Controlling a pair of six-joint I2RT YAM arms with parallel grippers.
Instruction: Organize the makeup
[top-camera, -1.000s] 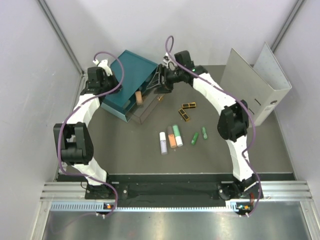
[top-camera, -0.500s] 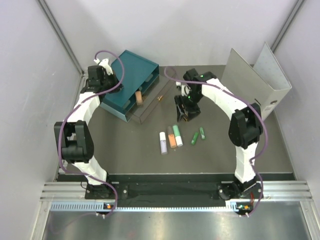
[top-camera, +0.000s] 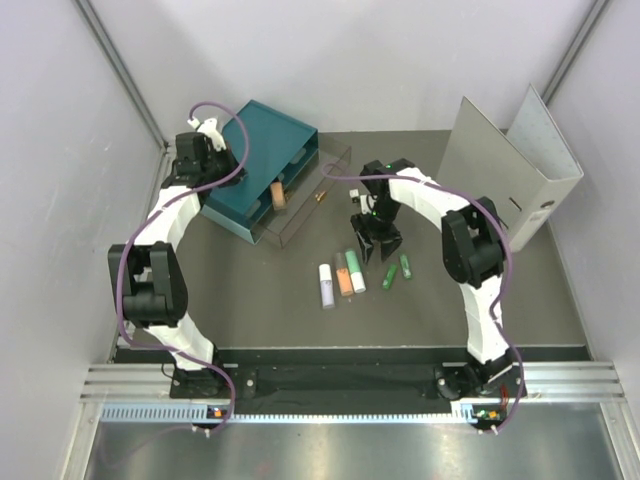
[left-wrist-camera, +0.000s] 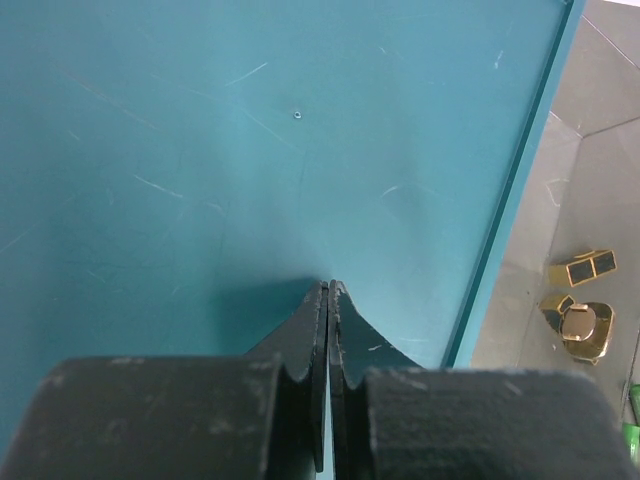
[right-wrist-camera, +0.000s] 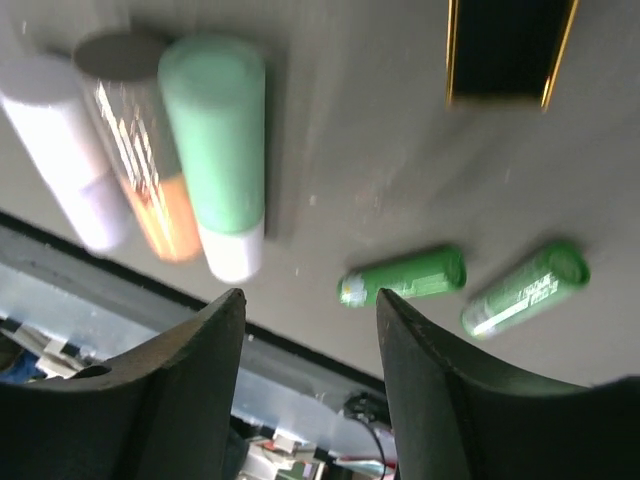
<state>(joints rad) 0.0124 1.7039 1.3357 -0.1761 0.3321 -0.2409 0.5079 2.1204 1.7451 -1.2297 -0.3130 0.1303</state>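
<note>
One bright green tube just beyond spread right gripper, long axis along closing line; left gripper pressed together, well apart.

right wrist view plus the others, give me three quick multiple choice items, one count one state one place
1. How many bright green tubes show in the right wrist view?
A. one
B. two
C. four

2. How is the right gripper?
A. shut on a bright green tube
B. shut, holding nothing
C. open, holding nothing

3. Where is the left gripper?
A. over the bright green tubes
B. at the top of the teal drawer box
C. right beside the right gripper

Answers:
1 B: two bright green tubes lie apart on the table beyond the fingers.
2 C: the right wrist view shows a wide gap between the two fingers with only table and tubes behind it.
3 B: the left wrist view shows its closed tips against the flat teal surface, and the top view puts that arm at the box.
</note>
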